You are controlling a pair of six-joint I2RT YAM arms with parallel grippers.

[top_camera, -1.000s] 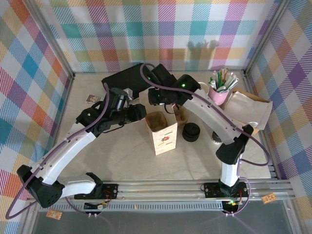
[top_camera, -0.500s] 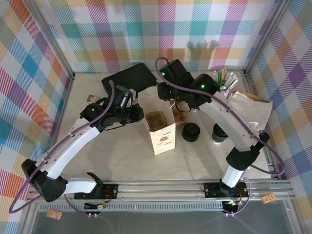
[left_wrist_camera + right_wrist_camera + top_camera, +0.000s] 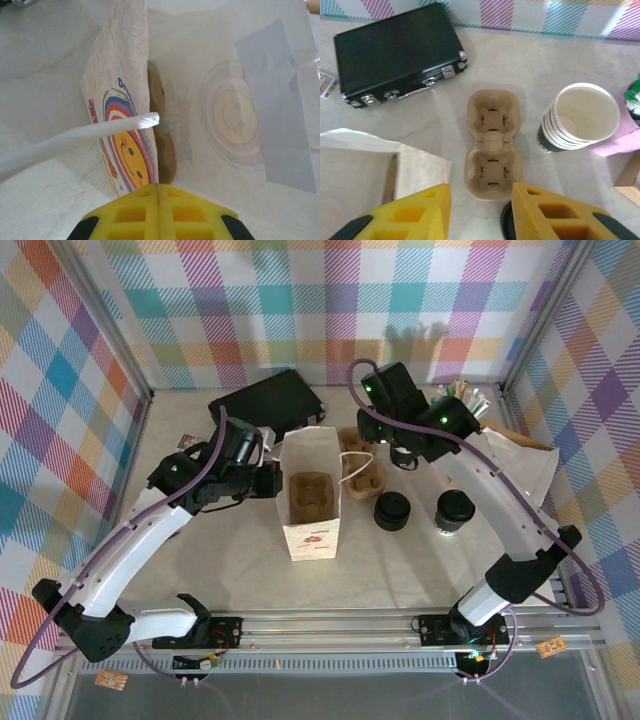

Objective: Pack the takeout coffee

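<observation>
Takeout coffee cup [image 3: 580, 117]: paper, cream-white above a black lower band, its round mouth open and unlidded, the inside empty. Several ridged rims showed beneath the top rim. It stood upright on the table, right of the cardboard carrier [image 3: 492, 145], just beside the pink cup [image 3: 620, 142].

The bag [image 3: 311, 535] is thin matt white paper with colour print, its handle [image 3: 75, 135] a twisted paper cord. The cup carrier [image 3: 493, 145] is rough, dull brown pulp. The paper cups [image 3: 580, 117] look smooth and cream. The black case [image 3: 395, 52] is finely ribbed, with shiny metal latches. The tabletop [image 3: 540, 60] is smooth and pale.
</observation>
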